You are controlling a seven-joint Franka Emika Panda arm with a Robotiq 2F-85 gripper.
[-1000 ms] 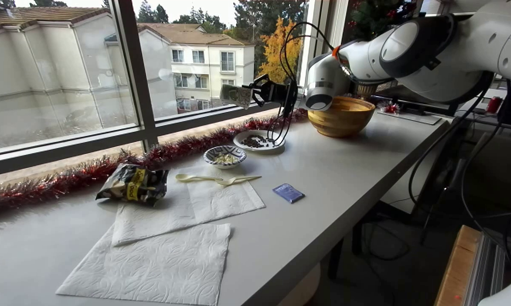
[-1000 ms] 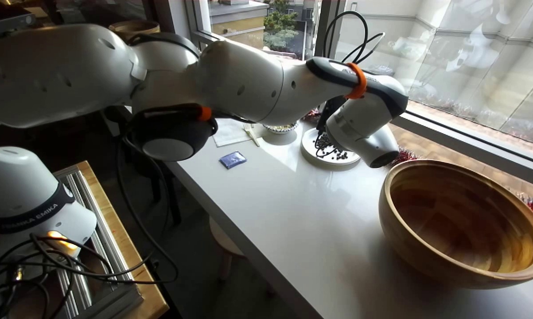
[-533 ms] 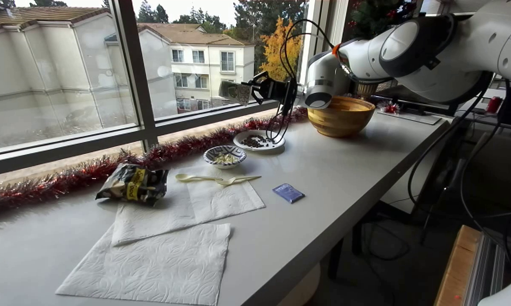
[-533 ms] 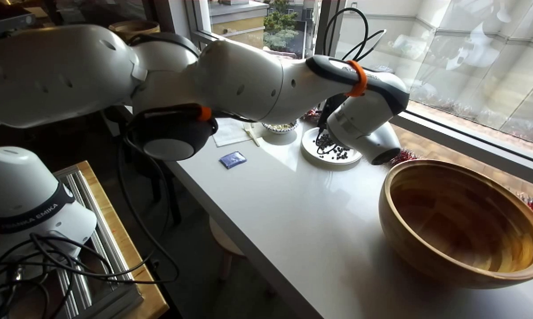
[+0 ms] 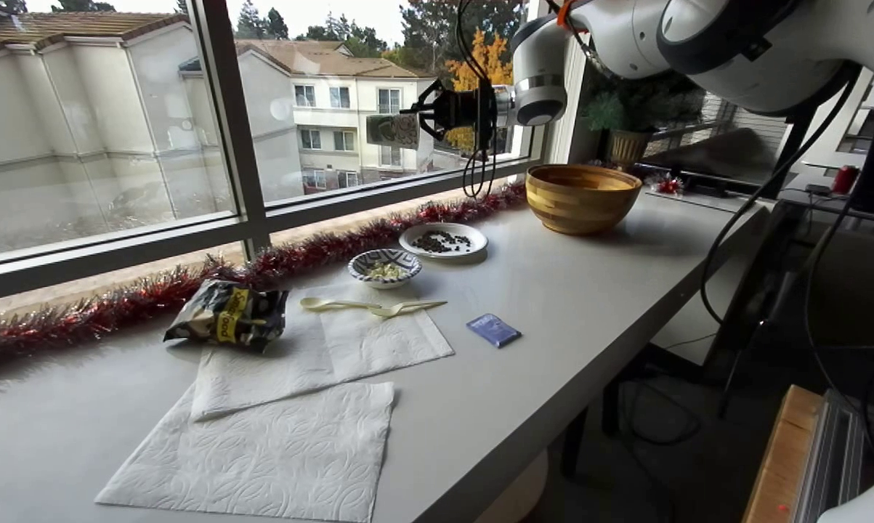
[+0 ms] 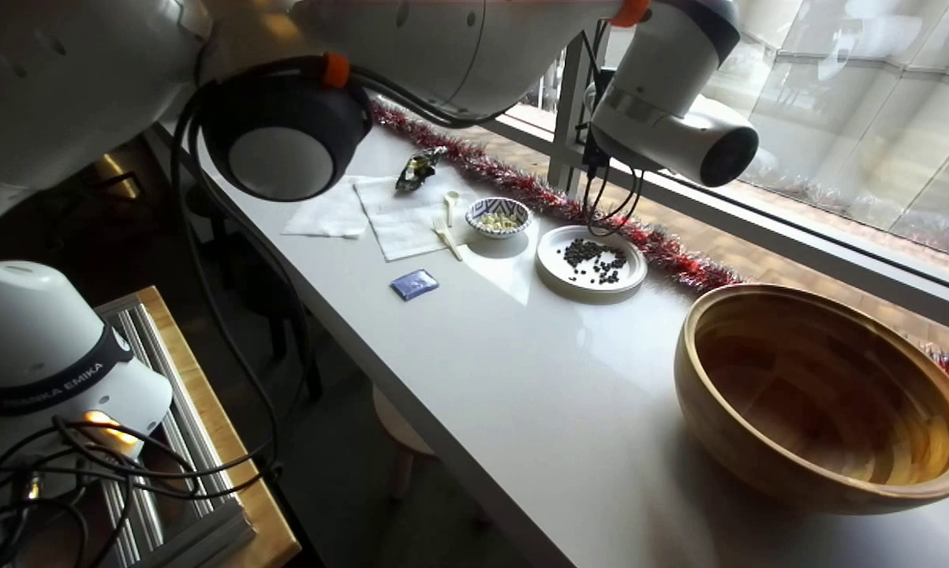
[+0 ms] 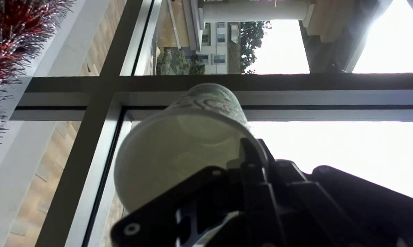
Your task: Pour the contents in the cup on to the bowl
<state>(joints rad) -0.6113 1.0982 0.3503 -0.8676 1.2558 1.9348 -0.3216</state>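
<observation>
End effector pinches cup by the rim, cup sideways; bowl sits below and behind end effector.

The cup is up in the air, toward the window-side edge of the surface, tipped on its side, its mouth facing the end effector that pinches its rim. It's small, roughly cylindrical, pale whitish-green with swirls outside. Well apart, the big round wooden bowl sits upright near that same edge; from here I see light-brown stripes outside and a darker inside.
</observation>
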